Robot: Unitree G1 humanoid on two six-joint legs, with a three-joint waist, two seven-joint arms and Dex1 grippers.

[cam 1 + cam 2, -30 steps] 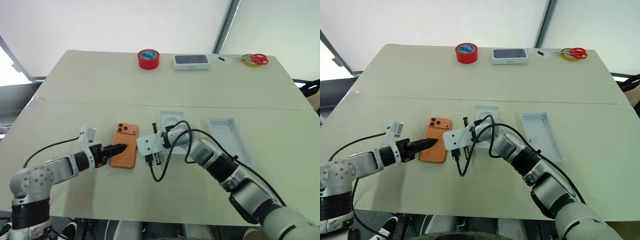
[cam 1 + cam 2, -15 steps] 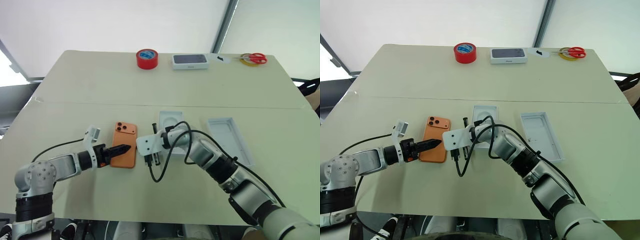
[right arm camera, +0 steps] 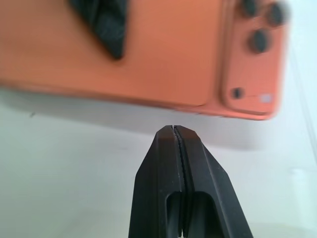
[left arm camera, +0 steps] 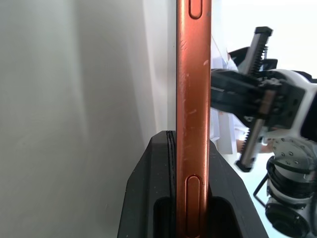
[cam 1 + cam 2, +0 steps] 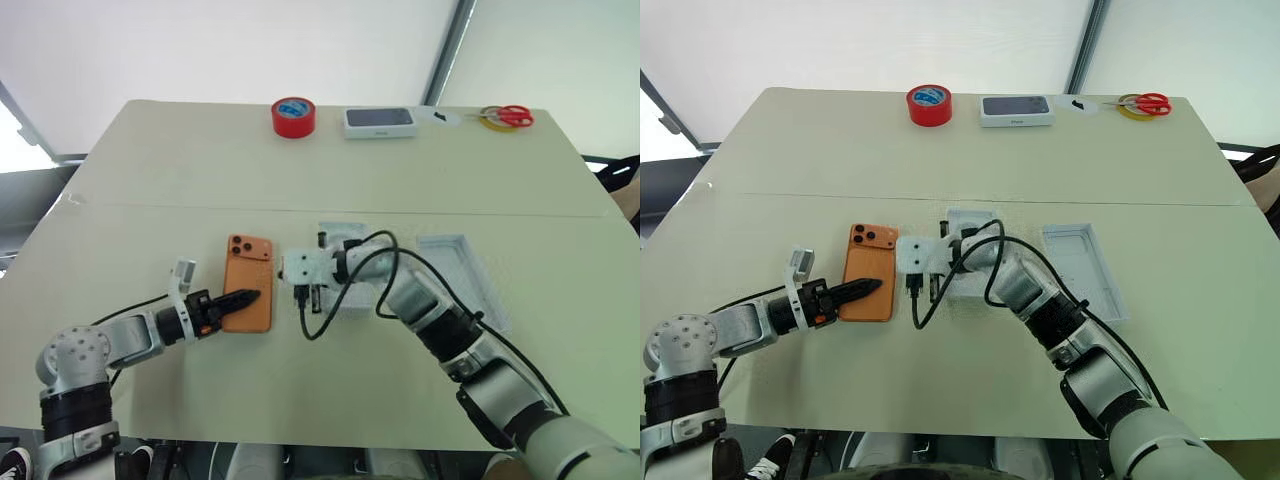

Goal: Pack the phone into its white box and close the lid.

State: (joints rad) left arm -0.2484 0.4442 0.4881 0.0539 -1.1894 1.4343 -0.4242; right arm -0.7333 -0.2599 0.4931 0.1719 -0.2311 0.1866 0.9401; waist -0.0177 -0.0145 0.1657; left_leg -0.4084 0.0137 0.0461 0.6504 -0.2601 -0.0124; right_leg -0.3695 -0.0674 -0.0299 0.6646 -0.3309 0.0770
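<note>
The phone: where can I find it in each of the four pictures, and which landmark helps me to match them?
Left eye view: the phone lies left of centre on the table.
Right eye view: left of centre too, the left gripper at its near end.
Left wrist view: seen edge-on, an upright orange strip between the black fingers.
Right wrist view: its orange back spans the top, beyond the right gripper.
Shared landmark: the left gripper's black fingers on the phone.

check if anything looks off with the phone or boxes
Nothing damaged or spilled. The phone is out of the box, edge pinched by the left gripper; the lid lies inside-up beside it.
</note>
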